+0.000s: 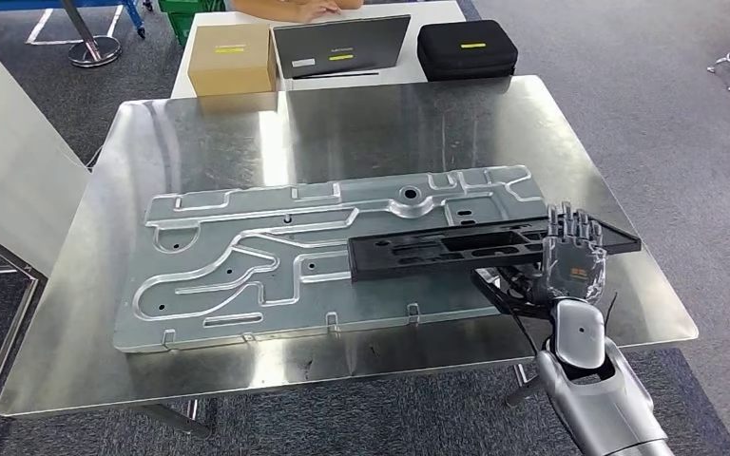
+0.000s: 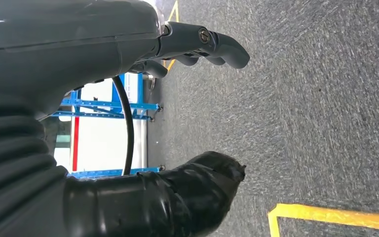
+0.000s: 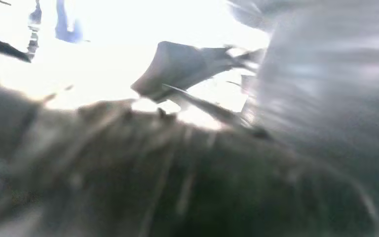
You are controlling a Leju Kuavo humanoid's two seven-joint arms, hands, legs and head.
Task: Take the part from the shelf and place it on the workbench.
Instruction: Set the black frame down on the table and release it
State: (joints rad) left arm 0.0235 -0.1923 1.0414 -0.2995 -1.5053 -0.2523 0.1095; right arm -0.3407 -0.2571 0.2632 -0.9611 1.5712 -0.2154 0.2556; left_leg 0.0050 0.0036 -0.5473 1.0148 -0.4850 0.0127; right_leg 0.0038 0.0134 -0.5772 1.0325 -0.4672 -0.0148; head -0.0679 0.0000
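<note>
At 4 o'clock on workbench [image 1: 152,142], our right hand [image 1: 575,255] grips black part [image 1: 456,249]; we lower it tilted onto aluminium plate [image 1: 247,256]. Left hand [image 2: 143,98] hangs empty, fingers apart.

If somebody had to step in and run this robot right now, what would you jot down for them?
Right hand: holds the right end of the long black part, fingers over its edge.
Left hand: hangs at the robot's side over grey carpet, holding nothing, fingers apart.
Part: lies lengthwise over the silver stamped metal panel on the steel workbench; whether it rests fully on the panel cannot be told.
Done: the part is off the shelf and at the bench.
Left: probably settle the part, let go and draw the right arm back.
</note>
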